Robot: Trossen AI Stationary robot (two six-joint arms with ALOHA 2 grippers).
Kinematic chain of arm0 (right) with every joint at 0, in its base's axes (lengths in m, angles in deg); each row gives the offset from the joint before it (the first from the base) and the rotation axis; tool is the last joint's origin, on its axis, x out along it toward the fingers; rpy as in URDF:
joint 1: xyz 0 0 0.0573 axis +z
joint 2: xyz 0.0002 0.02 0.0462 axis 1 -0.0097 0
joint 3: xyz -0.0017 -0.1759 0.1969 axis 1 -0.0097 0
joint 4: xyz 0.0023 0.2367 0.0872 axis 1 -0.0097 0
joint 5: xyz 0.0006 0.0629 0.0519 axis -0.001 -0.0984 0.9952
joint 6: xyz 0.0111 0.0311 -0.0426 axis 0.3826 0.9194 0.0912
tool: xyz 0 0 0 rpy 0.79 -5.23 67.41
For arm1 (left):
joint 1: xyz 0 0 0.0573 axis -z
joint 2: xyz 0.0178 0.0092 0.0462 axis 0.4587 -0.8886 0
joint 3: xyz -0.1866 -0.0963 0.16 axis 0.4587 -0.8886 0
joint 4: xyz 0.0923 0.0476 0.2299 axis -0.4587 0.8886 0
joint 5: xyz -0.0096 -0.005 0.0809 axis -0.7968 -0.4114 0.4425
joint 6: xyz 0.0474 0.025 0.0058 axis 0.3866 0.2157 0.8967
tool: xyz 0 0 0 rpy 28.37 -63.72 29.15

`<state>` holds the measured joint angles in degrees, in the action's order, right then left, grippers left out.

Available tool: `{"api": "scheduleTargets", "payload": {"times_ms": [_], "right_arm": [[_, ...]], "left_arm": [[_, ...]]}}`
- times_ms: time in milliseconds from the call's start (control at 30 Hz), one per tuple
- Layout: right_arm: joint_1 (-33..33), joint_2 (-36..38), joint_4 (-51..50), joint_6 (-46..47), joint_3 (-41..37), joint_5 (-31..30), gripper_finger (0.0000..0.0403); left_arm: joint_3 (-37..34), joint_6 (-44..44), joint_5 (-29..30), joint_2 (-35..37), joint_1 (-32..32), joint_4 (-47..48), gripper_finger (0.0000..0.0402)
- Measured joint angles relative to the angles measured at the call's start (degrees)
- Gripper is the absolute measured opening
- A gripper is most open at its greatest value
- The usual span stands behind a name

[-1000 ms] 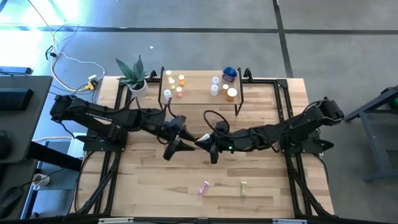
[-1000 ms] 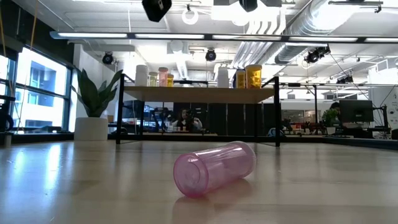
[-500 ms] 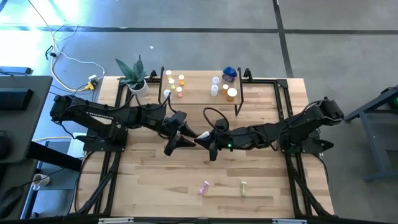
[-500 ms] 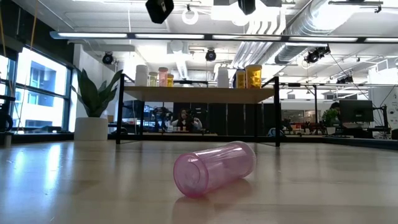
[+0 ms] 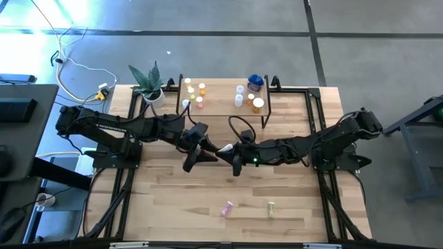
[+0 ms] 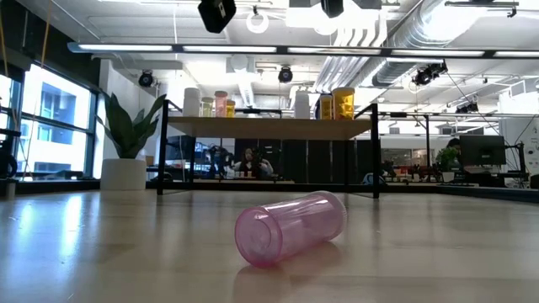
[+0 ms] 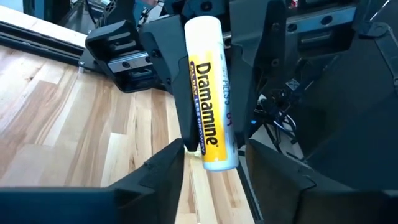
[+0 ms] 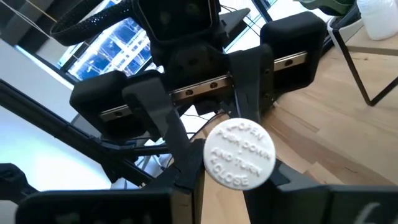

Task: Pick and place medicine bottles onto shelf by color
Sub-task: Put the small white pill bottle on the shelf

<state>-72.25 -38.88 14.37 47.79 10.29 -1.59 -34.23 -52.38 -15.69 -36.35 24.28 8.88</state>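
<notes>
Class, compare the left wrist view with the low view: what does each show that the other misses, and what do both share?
Only the left wrist view shows the white Dramamine bottle between the two grippers, held by the right gripper opposite. Only the low view shows the pink bottle lying on its side, the shelf with bottles on it, and the plant. Both show the wooden table.

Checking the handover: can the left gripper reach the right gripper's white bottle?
Likely yes: the white bottle, held out by the right gripper, sits between the left gripper's parted fingers, nothing between.
</notes>
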Motion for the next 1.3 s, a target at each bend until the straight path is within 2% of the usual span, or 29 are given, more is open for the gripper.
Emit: {"api": "scheduleTargets", "payload": {"times_ms": [300, 767, 900, 1167, 1300], "right_arm": [[0.01, 0.05, -0.59, -0.66, 0.0, -0.22, 0.0067], [0.04, 0.13, -1.57, -1.92, 0.0, -0.25, 0.0067], [0.04, 0.13, -1.7, -1.92, 0.0, -0.25, 0.0067], [0.04, 0.11, -5.53, -1.75, 0.0, 0.22, 0.0067], [-0.07, 0.0, -9.39, -1.22, -0.07, 3.32, 0.0067]], "left_arm": [[0.0, -0.2, 0.0, 0.0, -0.02, -0.2, 0.0096], [0.0, 0.48, 0.02, 0.0, 0.0, -0.09, 0.0065], [0.0, 0.48, 0.05, 0.0, 0.0, -0.13, 0.008], [0.0, 2.03, 0.09, 0.0, -0.07, 2.48, 0.0139], [0.11, 2.16, -0.16, 0.7, -1.28, 4.42, 0.0168]]}}
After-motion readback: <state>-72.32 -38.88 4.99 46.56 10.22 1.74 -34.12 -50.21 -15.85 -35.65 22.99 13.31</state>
